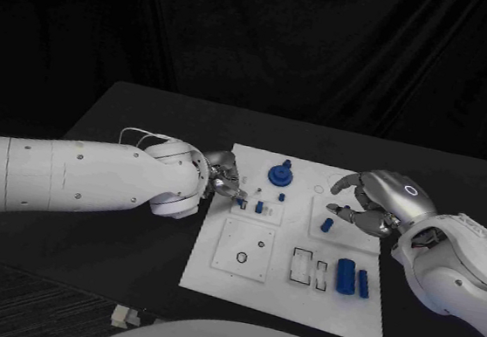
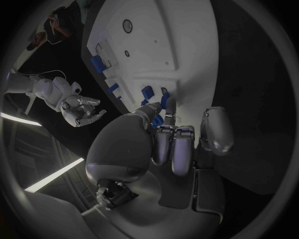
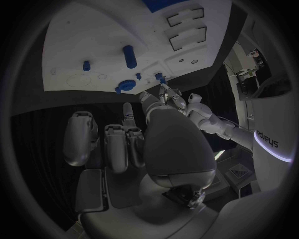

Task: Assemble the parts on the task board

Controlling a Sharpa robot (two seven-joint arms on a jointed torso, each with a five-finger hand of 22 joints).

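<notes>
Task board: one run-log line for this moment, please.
left hand: fingers at small blue parts, grip unclear | right hand: open above task board right edge | two blue cylinders: lying near corner

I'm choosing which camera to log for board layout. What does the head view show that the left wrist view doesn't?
Head view alone: the whole task board, both arms, and the two blue cylinders lying near its front right. Left wrist view alone: a close look at the left robot hand with fingertips by small blue parts. Both: the board, blue parts, and right robot hand.

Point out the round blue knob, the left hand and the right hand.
round blue knob [image 1: 279,175]: head view, its top.
left hand [image 1: 222,175]: head view, middle of the hand.
right hand [image 1: 372,200]: head view, its back.
</notes>
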